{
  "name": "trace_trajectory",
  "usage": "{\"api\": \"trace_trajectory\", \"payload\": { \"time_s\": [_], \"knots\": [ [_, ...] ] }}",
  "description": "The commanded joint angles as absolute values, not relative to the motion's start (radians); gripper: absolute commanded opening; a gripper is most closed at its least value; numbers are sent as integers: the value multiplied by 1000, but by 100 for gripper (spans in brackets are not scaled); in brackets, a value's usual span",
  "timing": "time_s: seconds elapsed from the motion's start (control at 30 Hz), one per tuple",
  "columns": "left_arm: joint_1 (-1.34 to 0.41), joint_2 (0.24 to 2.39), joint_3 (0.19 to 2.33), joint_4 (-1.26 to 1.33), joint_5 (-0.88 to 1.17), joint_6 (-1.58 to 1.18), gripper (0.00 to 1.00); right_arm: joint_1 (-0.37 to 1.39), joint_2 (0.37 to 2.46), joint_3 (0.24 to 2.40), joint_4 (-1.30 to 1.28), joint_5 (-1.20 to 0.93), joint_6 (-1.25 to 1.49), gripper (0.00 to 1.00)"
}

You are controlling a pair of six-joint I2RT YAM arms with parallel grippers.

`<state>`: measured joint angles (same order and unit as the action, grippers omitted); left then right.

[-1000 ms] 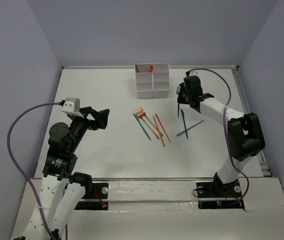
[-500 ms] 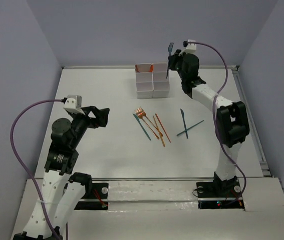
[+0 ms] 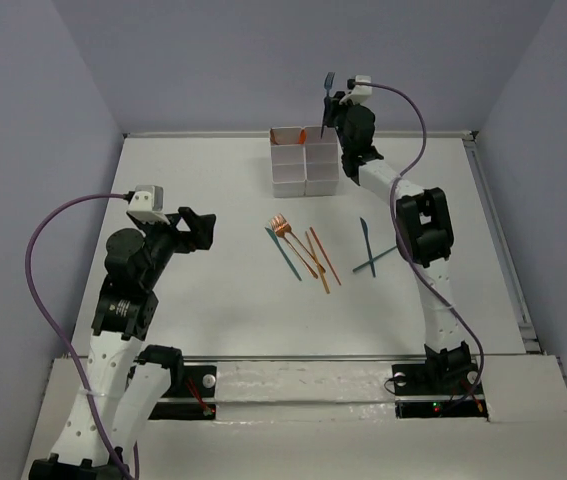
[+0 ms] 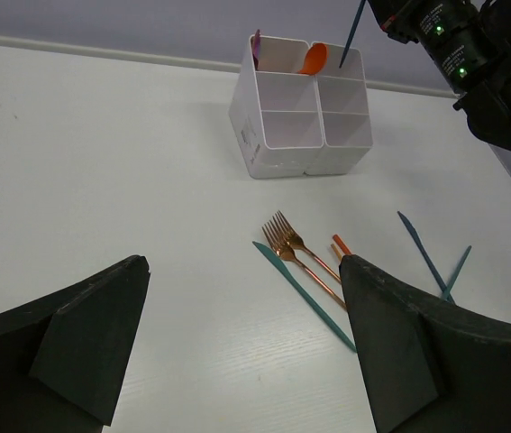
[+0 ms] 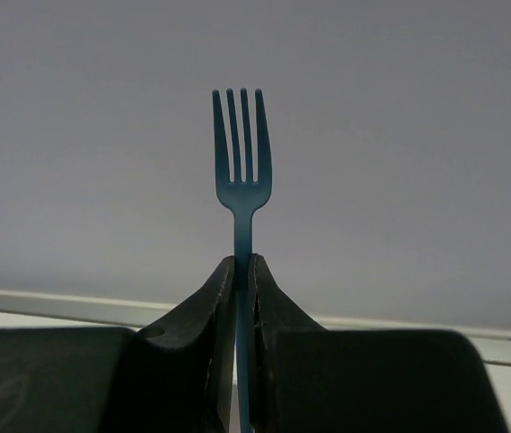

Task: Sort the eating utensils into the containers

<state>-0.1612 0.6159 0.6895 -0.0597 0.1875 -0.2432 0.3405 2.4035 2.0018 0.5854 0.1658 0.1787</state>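
Note:
My right gripper [image 3: 334,108] is shut on a teal fork [image 3: 328,92], held upright with tines up [image 5: 241,171], its lower end at the back right box of the white containers [image 3: 305,160]. An orange spoon [image 4: 314,59] and a purple spoon [image 4: 257,43] stand in the back boxes. Two copper forks [image 3: 281,228], a teal knife [image 3: 284,253] and orange sticks [image 3: 319,260] lie on the table in front of the boxes. Two crossed teal knives [image 3: 368,250] lie to their right. My left gripper [image 3: 195,228] is open and empty, left of the pile.
The containers [image 4: 300,108] stand near the back wall. The right arm [image 3: 418,215] reaches back to above the containers. Grey walls close in the back and both sides.
My right gripper has lifted the teal fork from the table's right side and carried it back and left to above the containers. The left arm has barely shifted.

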Motion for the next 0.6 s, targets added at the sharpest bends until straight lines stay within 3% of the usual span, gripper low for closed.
{"api": "trace_trajectory", "payload": {
  "time_s": [0.0, 0.57],
  "knots": [
    [-155, 621, 724, -31, 206, -224, 99, 337, 2456, 2131, 687, 170, 147, 7],
    [-146, 609, 723, -25, 229, -219, 99, 356, 2407, 1873, 873, 143, 71, 8]
  ]
}}
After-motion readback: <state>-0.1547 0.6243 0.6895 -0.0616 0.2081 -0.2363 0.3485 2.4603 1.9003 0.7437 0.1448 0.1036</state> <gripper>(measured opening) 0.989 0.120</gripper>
